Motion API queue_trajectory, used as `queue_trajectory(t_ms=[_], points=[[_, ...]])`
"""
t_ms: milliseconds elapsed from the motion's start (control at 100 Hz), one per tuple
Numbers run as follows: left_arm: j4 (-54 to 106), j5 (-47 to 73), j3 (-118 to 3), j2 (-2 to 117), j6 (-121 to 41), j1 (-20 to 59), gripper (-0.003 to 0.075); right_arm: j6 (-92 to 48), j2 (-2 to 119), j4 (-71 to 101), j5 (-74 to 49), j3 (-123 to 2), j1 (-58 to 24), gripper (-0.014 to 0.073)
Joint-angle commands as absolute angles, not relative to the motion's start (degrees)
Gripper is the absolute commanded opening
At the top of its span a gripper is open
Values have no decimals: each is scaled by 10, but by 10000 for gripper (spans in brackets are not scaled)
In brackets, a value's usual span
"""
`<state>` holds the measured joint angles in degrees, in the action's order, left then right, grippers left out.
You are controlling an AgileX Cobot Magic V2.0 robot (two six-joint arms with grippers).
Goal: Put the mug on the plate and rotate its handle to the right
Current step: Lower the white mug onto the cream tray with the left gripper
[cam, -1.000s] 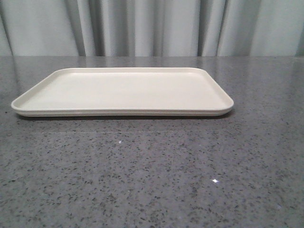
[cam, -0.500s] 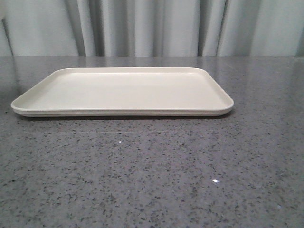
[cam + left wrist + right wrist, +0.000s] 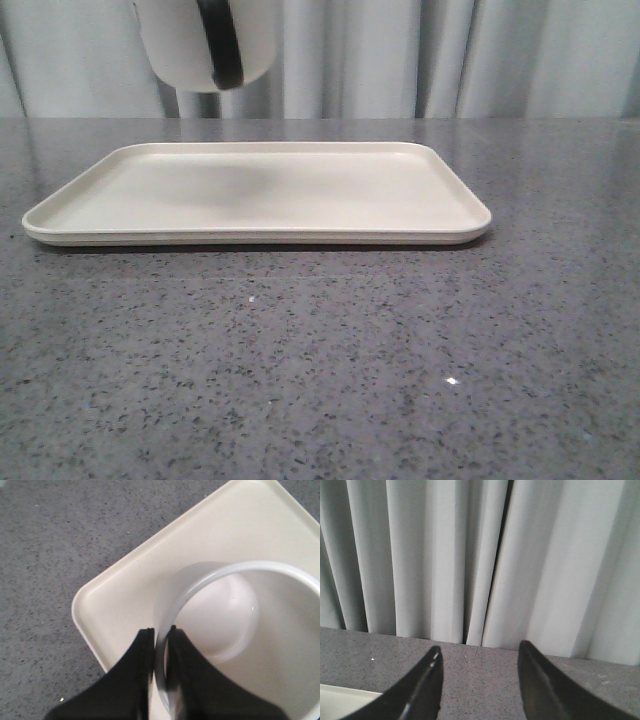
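Mug (image 3: 205, 42) newly entered above plate (image 3: 440, 225) at 10 o'clock, handle (image 3: 222, 45) facing camera. Left hand (image 3: 159, 635) clamped on mug rim; right hand (image 3: 479, 662) spread, holding nothing. Lowering seemed next.

The mug (image 3: 205, 45) is cut off by the front view's top edge.

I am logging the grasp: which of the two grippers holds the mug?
The left gripper: its fingers pinch the mug rim above the plate. The right gripper is open, empty.
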<state>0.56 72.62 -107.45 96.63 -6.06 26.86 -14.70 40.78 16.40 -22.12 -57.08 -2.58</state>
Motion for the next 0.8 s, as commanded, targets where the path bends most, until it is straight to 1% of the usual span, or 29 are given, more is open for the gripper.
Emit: queue_trajectory(t_ms=[0,320,790], points=[[12,714,-1096,971,-61,282,-20,-150,409,164,-175,-588,-22,367],[40,704,-1096,1029,-63,293,-20,-150,409,164,-180,-588,-22,367],[67,691,-1096,1042,-76,293,-20,-150,409,164,-197,-588,-22,367]])
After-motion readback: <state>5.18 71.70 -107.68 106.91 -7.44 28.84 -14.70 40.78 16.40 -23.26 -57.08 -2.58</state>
